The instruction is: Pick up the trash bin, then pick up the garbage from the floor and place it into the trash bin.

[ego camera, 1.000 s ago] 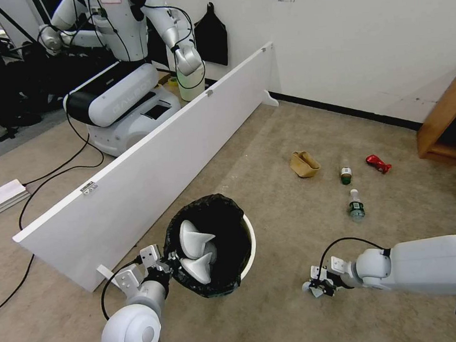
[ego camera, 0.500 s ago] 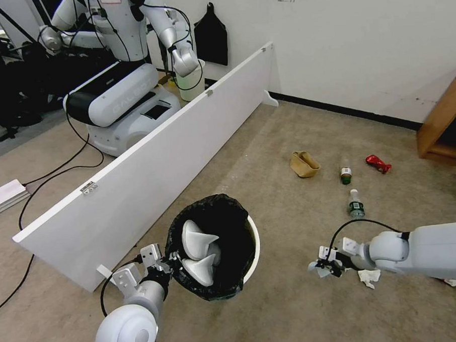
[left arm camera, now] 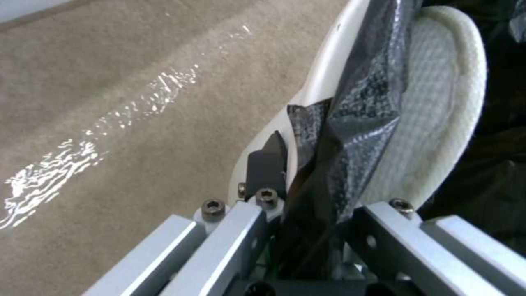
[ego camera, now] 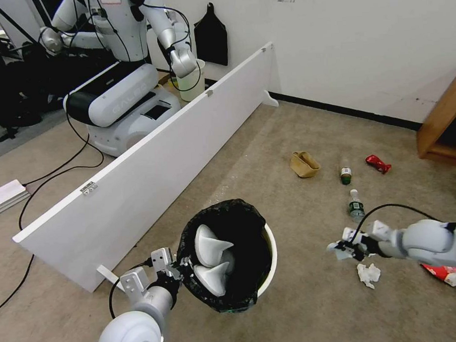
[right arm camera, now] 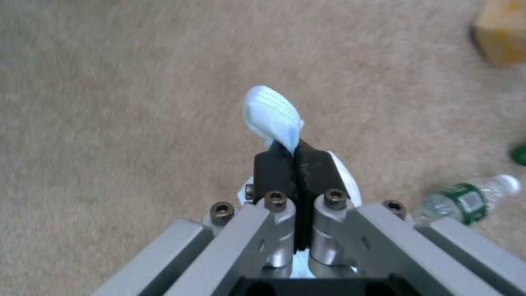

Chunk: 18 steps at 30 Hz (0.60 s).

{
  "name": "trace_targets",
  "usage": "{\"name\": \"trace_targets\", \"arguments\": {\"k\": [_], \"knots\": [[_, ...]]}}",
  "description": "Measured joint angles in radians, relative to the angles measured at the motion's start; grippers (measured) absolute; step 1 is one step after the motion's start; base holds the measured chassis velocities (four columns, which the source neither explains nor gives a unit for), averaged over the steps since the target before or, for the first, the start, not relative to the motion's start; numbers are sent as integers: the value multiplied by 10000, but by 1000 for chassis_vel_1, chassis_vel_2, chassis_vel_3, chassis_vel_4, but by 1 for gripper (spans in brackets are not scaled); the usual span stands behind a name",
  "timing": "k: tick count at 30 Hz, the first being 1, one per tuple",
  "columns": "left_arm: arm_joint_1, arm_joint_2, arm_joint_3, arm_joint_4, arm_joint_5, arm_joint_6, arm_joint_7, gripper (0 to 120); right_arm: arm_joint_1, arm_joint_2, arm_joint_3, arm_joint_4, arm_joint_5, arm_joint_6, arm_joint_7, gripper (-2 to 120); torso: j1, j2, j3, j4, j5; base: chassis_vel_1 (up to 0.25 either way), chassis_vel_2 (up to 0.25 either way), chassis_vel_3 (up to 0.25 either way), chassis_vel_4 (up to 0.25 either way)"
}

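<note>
My right gripper point(right arm camera: 296, 158), jaws pinched on the blue mask point(right arm camera: 273, 116), hangs well to the right of the trash bin point(ego camera: 269, 250), whose rim my left gripper point(ego camera: 179, 271) clamps. Two slippers point(ego camera: 211, 247) are binned; tissue point(ego camera: 368, 275), bottles point(ego camera: 355, 206), wrappers remain.

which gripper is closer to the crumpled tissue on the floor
Right. The right gripper, shut on the blue mask, hangs beside the crumpled tissue; the left gripper clamps the trash bin rim.
</note>
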Motion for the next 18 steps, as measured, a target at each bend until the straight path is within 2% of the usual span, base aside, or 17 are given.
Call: {"name": "trace_targets", "arguments": {"k": [9, 11, 14, 18], "knots": [[-210, 38, 480, 243, -154, 96, 9, 2, 1230, 1007, -206, 667, -27, -105, 66, 0, 0, 0, 0, 3, 1, 0, 0, 0, 0], [-354, 5, 677, 410, -166, 114, 4, 2, 1880, 1571, -279, 1084, -26, -202, 115, 0, 0, 0, 0, 1, 0, 0, 0, 0, 0], [-452, 11, 764, 488, -187, 118, -6, 2, 2171, 1936, -191, 1467, 53, -283, 201, 0, 0, 0, 0, 1, 0, 0, 0, 0, 0], [-465, 12, 783, 503, -203, 128, -11, 2, 2308, 2075, -95, 1740, 111, -319, 255, 0, 0, 0, 0, -2, 0, 0, 0, 0, 0]]}}
